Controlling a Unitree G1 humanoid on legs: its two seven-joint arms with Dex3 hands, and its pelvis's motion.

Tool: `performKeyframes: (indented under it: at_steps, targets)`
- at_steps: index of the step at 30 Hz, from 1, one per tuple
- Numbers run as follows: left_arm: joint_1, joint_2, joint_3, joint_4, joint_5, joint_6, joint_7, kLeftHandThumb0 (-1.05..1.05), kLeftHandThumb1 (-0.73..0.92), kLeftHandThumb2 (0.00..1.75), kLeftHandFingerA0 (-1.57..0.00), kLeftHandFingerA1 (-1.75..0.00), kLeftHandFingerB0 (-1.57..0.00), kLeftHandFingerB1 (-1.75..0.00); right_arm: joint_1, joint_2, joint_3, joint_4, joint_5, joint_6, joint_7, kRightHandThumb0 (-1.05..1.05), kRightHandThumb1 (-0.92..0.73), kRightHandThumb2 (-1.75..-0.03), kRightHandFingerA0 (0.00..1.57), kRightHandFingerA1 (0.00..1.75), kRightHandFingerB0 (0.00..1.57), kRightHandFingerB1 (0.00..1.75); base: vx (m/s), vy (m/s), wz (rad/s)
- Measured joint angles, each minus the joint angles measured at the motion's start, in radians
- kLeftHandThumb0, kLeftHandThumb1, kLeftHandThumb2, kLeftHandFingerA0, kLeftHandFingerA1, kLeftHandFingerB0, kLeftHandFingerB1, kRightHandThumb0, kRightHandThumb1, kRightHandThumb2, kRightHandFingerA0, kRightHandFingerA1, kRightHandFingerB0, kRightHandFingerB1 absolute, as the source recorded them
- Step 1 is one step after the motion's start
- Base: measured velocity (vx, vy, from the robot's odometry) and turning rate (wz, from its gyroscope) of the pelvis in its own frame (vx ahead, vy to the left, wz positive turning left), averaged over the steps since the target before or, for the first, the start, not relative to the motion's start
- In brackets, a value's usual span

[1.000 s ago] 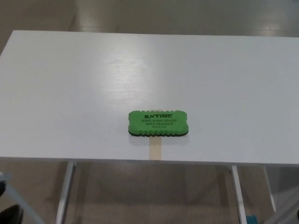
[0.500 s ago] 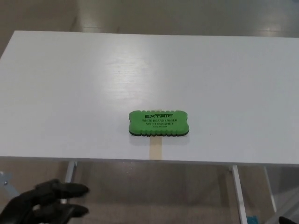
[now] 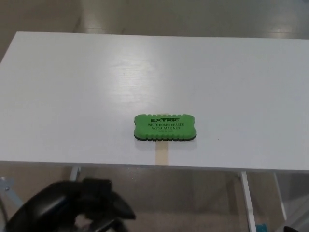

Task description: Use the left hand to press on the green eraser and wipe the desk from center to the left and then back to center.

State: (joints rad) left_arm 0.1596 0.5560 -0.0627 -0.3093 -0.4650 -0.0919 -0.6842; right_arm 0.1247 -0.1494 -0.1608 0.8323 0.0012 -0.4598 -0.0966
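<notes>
Risen since a moment ago, your left hand sits below the desk's front edge, fingers apart, holding nothing. Your green eraser lies flat near the front edge, centered.

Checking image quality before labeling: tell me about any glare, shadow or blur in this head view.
Head view: soft glare streaks the white desk up and left of the green eraser; a thin shadow hugs the eraser's near edge; its printed lettering is sharp enough to read; the left hand at the bottom edge is dark and slightly soft.
</notes>
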Motion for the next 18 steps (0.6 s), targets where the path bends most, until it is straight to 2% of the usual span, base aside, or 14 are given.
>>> performKeyframes:
  at_steps: [3, 4, 9, 11, 12, 13, 14, 15, 16, 18]
  targets:
    - [-0.13, -0.045, -0.004, -0.044, -0.029, 0.052, 0.019, -0.21, 0.8, 0.63, -0.84, -0.84, -0.82, -0.68, 0.004, -0.001, 0.007, 0.015, -0.005, -0.017, 0.006, -0.47, -0.76, -0.64, 0.64, 0.41, 0.47, 0.35, 0.0, 0.0, 0.0]
    - [-0.156, -0.059, -0.006, -0.045, -0.029, 0.061, 0.027, -0.2, 0.79, 0.63, -0.91, -0.79, -0.89, -0.62, 0.005, -0.002, 0.007, 0.018, -0.006, -0.02, 0.007, -0.47, -0.76, -0.64, 0.64, 0.42, 0.47, 0.35, 0.0, 0.0, 0.0]
    - [-0.376, -0.185, -0.036, -0.007, -0.012, 0.13, 0.11, -0.17, 0.79, 0.64, -0.98, -0.75, -0.95, -0.58, 0.009, -0.002, 0.008, 0.031, -0.01, -0.037, 0.018, -0.47, -0.77, -0.65, 0.61, 0.41, 0.46, 0.35, 0.0, 0.0, 0.0]
    - [-0.465, -0.241, -0.052, 0.044, 0.012, 0.154, 0.148, -0.16, 0.8, 0.65, -1.0, -0.75, -0.97, -0.62, 0.008, -0.003, 0.009, 0.032, -0.011, -0.041, 0.023, -0.47, -0.76, -0.64, 0.62, 0.42, 0.47, 0.35, 0.0, 0.0, 0.0]
    - [-0.49, -0.256, -0.057, 0.062, 0.018, 0.161, 0.159, -0.15, 0.81, 0.64, -1.02, -0.74, -0.95, -0.74, 0.008, -0.003, 0.008, 0.033, -0.011, -0.043, 0.025, -0.46, -0.76, -0.64, 0.63, 0.43, 0.47, 0.35, 0.0, 0.0, 0.0]
    - [-0.531, -0.282, -0.067, 0.096, 0.03, 0.173, 0.178, -0.15, 0.81, 0.64, -1.02, -0.74, -0.95, -0.74, 0.008, -0.003, 0.008, 0.034, -0.01, -0.045, 0.029, -0.46, -0.76, -0.64, 0.63, 0.43, 0.47, 0.35, 0.0, 0.0, 0.0]
    - [-0.559, -0.299, -0.074, 0.125, 0.038, 0.181, 0.189, -0.22, 0.69, 0.87, -1.02, -0.84, -0.88, -0.89, 0.009, -0.003, 0.007, 0.035, -0.01, -0.048, 0.032, -0.46, -0.76, -0.64, 0.63, 0.43, 0.47, 0.35, 0.0, 0.0, 0.0]
    - [-0.61, -0.328, -0.084, 0.176, 0.058, 0.196, 0.212, -0.22, 0.69, 0.87, -1.02, -0.84, -0.88, -0.89, 0.009, -0.002, 0.006, 0.036, -0.009, -0.051, 0.038, -0.46, -0.76, -0.64, 0.63, 0.43, 0.47, 0.35, 0.0, 0.0, 0.0]
    - [-0.625, -0.336, -0.086, 0.193, 0.062, 0.199, 0.217, -0.15, 0.78, 0.71, -1.04, -0.8, -0.86, -0.98, 0.01, -0.002, 0.006, 0.036, -0.009, -0.052, 0.039, -0.46, -0.76, -0.64, 0.63, 0.43, 0.48, 0.36, 0.0, 0.0, 0.0]
    - [-0.689, -0.365, -0.097, 0.27, 0.084, 0.21, 0.239, -0.15, 0.78, 0.72, -1.04, -0.84, -0.85, -1.01, 0.011, 0.0, 0.004, 0.036, -0.009, -0.054, 0.042, -0.47, -0.76, -0.64, 0.63, 0.44, 0.48, 0.36, 0.0, 0.0, 0.0]
